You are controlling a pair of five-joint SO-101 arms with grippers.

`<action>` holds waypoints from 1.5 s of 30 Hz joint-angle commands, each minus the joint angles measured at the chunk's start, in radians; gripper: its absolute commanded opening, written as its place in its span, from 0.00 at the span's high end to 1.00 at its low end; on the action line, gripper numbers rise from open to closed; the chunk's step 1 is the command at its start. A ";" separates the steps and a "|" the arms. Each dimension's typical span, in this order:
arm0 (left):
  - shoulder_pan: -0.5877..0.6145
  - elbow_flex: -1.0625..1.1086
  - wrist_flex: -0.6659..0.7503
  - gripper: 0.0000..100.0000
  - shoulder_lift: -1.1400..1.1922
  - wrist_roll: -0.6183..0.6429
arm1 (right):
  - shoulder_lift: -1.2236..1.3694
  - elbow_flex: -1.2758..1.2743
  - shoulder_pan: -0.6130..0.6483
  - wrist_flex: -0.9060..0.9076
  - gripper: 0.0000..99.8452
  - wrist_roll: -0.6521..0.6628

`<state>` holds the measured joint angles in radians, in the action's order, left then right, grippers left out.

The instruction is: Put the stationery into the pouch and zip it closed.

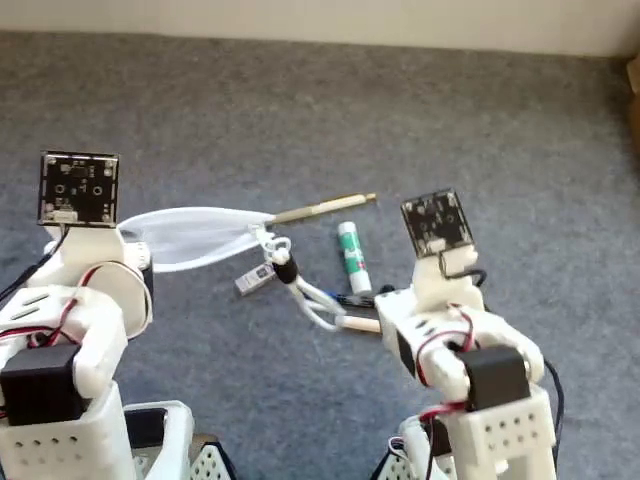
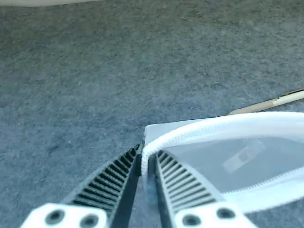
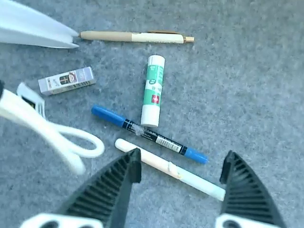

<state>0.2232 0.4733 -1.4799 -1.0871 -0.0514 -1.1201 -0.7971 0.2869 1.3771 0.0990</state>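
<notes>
A translucent white pouch [image 1: 195, 235] hangs from my left gripper above the grey carpet, its zipper open. My left gripper [image 2: 146, 156] is shut on the pouch [image 2: 228, 156] at its zipper-edge corner. My right gripper [image 3: 183, 159] hangs open over a white pen [image 3: 171, 168] and a blue pen [image 3: 149, 135]. Beyond them lie a green-and-white glue stick [image 3: 153, 90], a beige pen [image 3: 135, 36] and a small grey box [image 3: 66, 80]. In the high view the glue stick [image 1: 352, 258] and the beige pen [image 1: 320, 208] lie just right of the pouch's mouth.
The pouch's white cord hangs between the small box [image 1: 255, 280] and the pens, its loop [image 3: 71, 142] close to my right gripper's finger. Grey carpet [image 1: 400, 110] stretches bare to the back wall.
</notes>
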 commanded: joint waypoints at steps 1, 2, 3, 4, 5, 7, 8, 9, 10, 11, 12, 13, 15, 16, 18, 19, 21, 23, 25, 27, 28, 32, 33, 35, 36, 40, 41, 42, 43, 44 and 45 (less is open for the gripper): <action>0.068 -0.054 -0.046 0.99 0.005 -0.018 | 0.104 0.059 0.045 -0.061 0.76 -0.014; 0.077 -0.054 -0.054 0.99 0.005 -0.018 | 0.133 0.059 0.064 -0.077 0.76 -0.014; 0.087 -0.053 -0.058 0.99 0.005 -0.020 | 0.162 0.059 0.079 -0.097 0.76 -0.014; 0.096 -0.051 -0.061 0.99 0.005 -0.032 | 0.189 0.059 0.091 -0.120 0.76 -0.014; 0.101 -0.047 -0.063 0.99 0.005 -0.057 | 0.217 0.059 0.101 -0.145 0.76 -0.014; 0.104 -0.044 -0.084 0.99 0.005 -0.083 | 0.274 0.059 0.110 -0.194 0.76 -0.014; 0.104 -0.039 -0.094 0.99 0.005 -0.089 | 0.302 0.059 0.110 -0.219 0.76 -0.014; 0.104 -0.033 -0.100 0.99 0.005 -0.089 | 0.332 0.059 0.110 -0.246 0.76 -0.014; 0.104 -0.027 -0.100 0.99 0.005 -0.089 | 0.363 0.059 0.110 -0.269 0.76 -0.014; 0.104 -0.021 -0.097 0.99 0.005 -0.091 | 0.394 0.059 0.110 -0.294 0.76 -0.014; 0.104 -0.016 -0.095 0.99 0.004 -0.091 | 0.426 0.059 0.110 -0.320 0.76 -0.014; 0.104 -0.015 -0.095 0.99 0.002 -0.091 | 0.453 0.061 0.110 -0.343 0.76 -0.014; 0.104 -0.015 -0.095 0.99 -0.002 -0.091 | 0.509 0.061 0.110 -0.392 0.76 -0.012; 0.104 -0.015 -0.095 0.99 -0.002 -0.091 | 0.533 0.061 0.110 -0.417 0.76 -0.011; 0.104 -0.015 -0.095 0.99 -0.002 -0.091 | 0.576 0.062 0.110 -0.469 0.76 -0.009; 0.104 -0.015 -0.095 0.99 -0.002 -0.091 | 0.598 0.073 0.111 -0.487 0.76 -0.009; 0.104 -0.015 -0.095 0.99 -0.002 -0.091 | 0.648 0.111 0.111 -0.498 0.76 -0.009; 0.104 -0.015 -0.095 0.99 -0.002 -0.091 | 0.713 0.171 0.111 -0.496 0.76 -0.009; 0.104 -0.015 -0.097 0.99 -0.002 -0.091 | 0.782 0.223 0.111 -0.496 0.76 -0.009; 0.104 -0.015 -0.098 0.99 -0.002 -0.091 | 0.857 0.280 0.111 -0.496 0.76 -0.008; 0.104 -0.015 -0.100 0.99 -0.002 -0.091 | 0.894 0.308 0.111 -0.496 0.76 -0.008; 0.105 -0.013 -0.103 0.99 -0.002 -0.091 | 1.035 0.397 0.116 -0.496 0.81 -0.008; 0.105 -0.012 -0.103 0.99 -0.002 -0.091 | 1.067 0.414 0.116 -0.496 0.81 -0.008; 0.105 -0.001 -0.098 0.99 -0.004 -0.091 | 1.129 0.449 0.116 -0.496 0.81 -0.008; 0.105 0.002 -0.098 0.99 -0.004 -0.091 | 1.158 0.463 0.116 -0.496 0.81 -0.008; 0.105 0.002 -0.100 0.99 -0.004 -0.091 | 1.257 0.496 0.116 -0.496 0.82 -0.008; 0.105 0.002 -0.100 0.99 -0.004 -0.091 | 1.274 0.499 0.116 -0.496 0.82 -0.008; 0.105 0.002 -0.100 0.99 -0.004 -0.091 | 1.282 0.499 0.116 -0.496 0.84 -0.008; 0.105 0.002 -0.100 0.99 -0.004 -0.091 | 1.282 0.498 0.114 -0.496 0.86 -0.006; 0.105 0.002 -0.100 0.99 -0.004 -0.091 | 1.277 0.498 0.113 -0.496 0.89 -0.006; 0.105 0.002 -0.101 0.99 -0.004 -0.091 | 1.271 0.498 0.113 -0.496 0.92 -0.006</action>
<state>0.3107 0.4810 -1.5750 -1.1009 -0.1343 0.1795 -0.3537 0.3928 0.8984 0.0928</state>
